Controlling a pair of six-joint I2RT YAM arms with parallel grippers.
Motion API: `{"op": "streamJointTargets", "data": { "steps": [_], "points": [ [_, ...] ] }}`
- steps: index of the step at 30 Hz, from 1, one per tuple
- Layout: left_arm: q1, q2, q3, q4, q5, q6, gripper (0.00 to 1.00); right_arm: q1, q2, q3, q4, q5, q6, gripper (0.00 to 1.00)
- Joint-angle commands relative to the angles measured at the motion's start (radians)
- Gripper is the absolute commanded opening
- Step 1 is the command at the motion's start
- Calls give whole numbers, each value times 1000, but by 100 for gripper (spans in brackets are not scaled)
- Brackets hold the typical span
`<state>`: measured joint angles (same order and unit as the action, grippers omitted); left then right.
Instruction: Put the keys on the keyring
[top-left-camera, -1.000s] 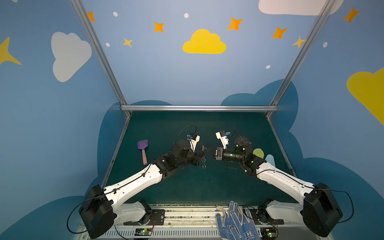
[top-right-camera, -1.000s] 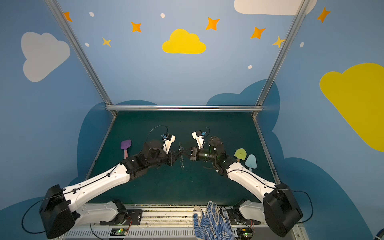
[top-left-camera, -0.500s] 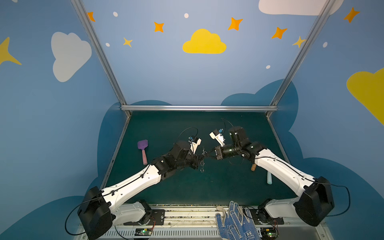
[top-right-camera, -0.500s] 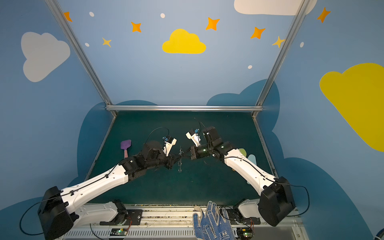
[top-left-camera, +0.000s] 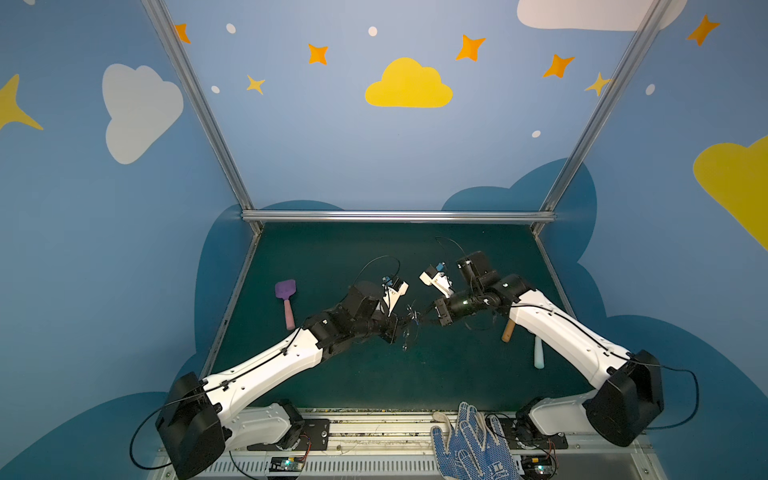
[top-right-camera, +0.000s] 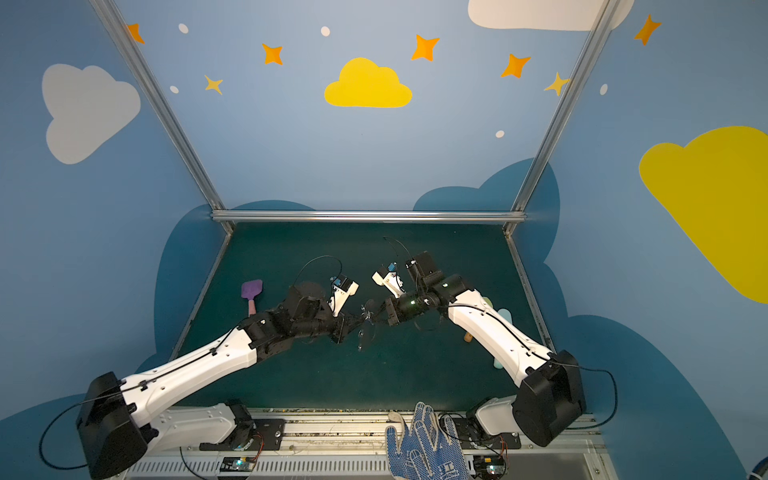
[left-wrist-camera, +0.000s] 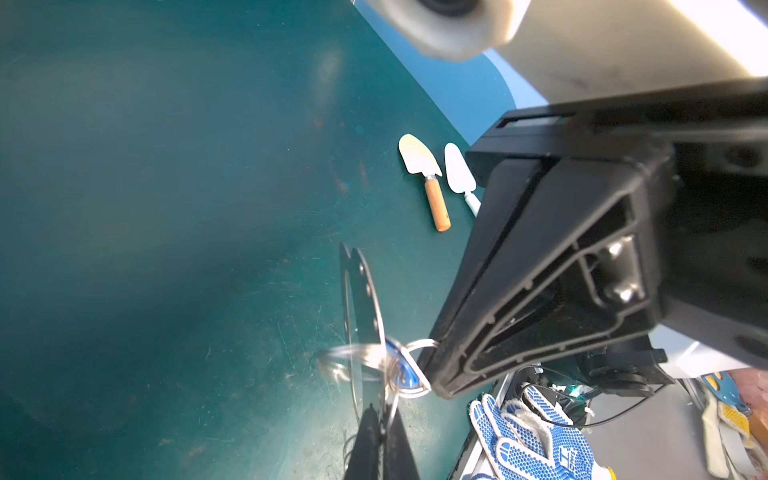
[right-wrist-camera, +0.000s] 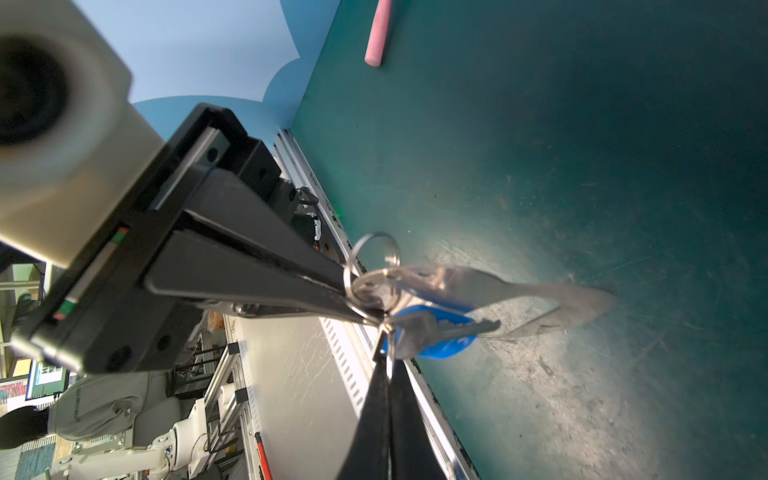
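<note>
I log, above the middle of the worktop (top-left-camera: 374, 374): left gripper (top-left-camera: 400, 329), jaws closed on the keyring (right-wrist-camera: 519, 289) plate; blue-tagged keys (right-wrist-camera: 440, 336) hanging against it; right gripper (top-left-camera: 426, 320), jaws pinched tight on the keys' metal ring.

The right gripper (right-wrist-camera: 387, 365) stands at the bottom centre of the frame, its jaws pressed together on the small metal ring of the keys (right-wrist-camera: 449, 330). The blue tag and silvery key lie just past its tips. From the left, the left gripper (right-wrist-camera: 368, 313) pinches the ring end of the grey keyring (right-wrist-camera: 519, 291), which is blurred and stretches right over the green mat (right-wrist-camera: 582, 124). A pink handle (right-wrist-camera: 378, 33) lies at the top edge.
</note>
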<state>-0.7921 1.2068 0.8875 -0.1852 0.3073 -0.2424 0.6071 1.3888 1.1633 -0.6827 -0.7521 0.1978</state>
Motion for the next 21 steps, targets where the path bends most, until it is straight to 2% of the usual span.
{"op": "streamJointTargets", "data": {
  "steps": [1,2,5,8,13,21],
  "points": [
    [17,4,34,0,-40,6,4,-9,-31,9,-62,22,7,10],
    [16,0,32,0,-46,4,4,-22,-42,4,-57,41,19,19],
    [16,-1,27,6,-58,-9,4,-55,-89,-25,-19,83,65,28],
    [15,3,33,-2,-77,-33,4,-69,-150,-66,30,162,123,28],
    [17,33,71,-37,-132,-81,4,-56,-251,-196,211,151,192,27],
    [22,107,148,-77,-184,-241,4,98,-300,-371,460,344,246,37]
  ]
}}
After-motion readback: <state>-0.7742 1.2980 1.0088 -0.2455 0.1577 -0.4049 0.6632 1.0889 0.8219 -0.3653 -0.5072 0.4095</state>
